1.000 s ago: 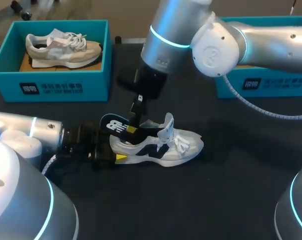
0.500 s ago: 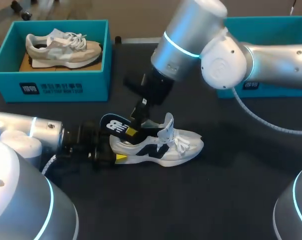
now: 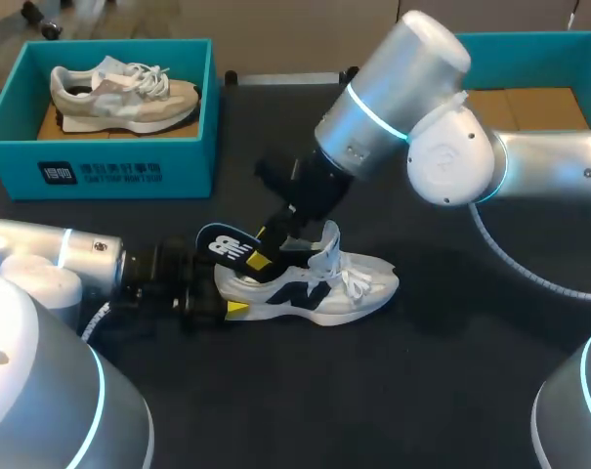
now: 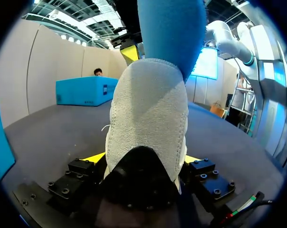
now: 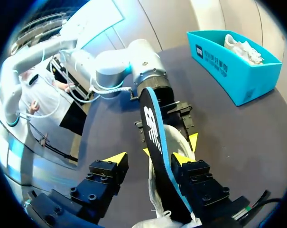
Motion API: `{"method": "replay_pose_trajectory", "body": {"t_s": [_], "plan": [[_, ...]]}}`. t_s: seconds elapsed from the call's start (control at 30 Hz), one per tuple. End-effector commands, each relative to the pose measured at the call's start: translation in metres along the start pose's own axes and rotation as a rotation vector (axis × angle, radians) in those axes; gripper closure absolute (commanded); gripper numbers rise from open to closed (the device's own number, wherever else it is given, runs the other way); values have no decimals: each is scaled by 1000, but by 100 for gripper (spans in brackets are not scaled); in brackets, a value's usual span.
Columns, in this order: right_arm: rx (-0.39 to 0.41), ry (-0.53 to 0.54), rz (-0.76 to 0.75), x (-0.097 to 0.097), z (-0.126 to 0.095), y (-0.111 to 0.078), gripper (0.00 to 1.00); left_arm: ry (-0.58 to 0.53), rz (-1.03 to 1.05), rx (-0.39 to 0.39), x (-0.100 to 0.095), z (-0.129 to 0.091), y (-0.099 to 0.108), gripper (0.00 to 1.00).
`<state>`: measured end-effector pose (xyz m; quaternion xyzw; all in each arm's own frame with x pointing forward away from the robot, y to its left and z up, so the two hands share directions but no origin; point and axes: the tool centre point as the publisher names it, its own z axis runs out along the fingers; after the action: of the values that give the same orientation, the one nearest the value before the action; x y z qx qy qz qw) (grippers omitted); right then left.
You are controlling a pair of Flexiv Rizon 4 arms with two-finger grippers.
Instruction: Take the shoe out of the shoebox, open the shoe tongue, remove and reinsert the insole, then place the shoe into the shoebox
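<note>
**Position.** The shoe (image 3: 346, 288) lies on its sole on the desk (image 3: 451, 381), outside both boxes, with its toe toward the robot's right. The insole (image 3: 220, 244) stands tilted up out of the heel end, with its fore part down in the shoe opening. The tongue (image 3: 329, 240) is raised.

**End effector state.** The left end effector (image 3: 225, 293) is clamped on the heel (image 4: 150, 114); in the left wrist view both yellow tips bear on it from opposite sides. The right end effector (image 5: 148, 159) is partly open and closing. The insole lies against one of its fingers and the other finger is apart from it, so the insole is not clamped.

**Handling.** The shoe is judged light, with a soft upper and a firmer heel, which makes the heel the sound place to hold it. The insole looks thin and flexible and is likely to buckle if pushed on its end. Take it by the edges near its heel portion, or press on its flat face. Its smooth printed face may slip on the tips.

**Surroundings.** The left shoebox (image 3: 100, 166), holding a second shoe (image 3: 119, 93), and the right shoebox (image 3: 529, 41) stand well apart from the work.
</note>
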<state>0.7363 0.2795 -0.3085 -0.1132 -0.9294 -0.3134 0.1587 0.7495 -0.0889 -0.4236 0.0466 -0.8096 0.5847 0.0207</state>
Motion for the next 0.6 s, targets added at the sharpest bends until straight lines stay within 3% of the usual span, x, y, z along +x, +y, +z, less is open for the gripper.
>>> {"method": "replay_pose_trajectory", "body": {"t_s": [0.03,0.4,0.6], "plan": [[-10,21,-6,-4,9,3,48,-2,-1,0,0,1,0,100],[-8,64,-12,-8,20,6,52,-2,-1,0,0,1,0,100],[-18,78,-15,-10,24,9,60,-2,-1,0,0,1,0,100]]}}
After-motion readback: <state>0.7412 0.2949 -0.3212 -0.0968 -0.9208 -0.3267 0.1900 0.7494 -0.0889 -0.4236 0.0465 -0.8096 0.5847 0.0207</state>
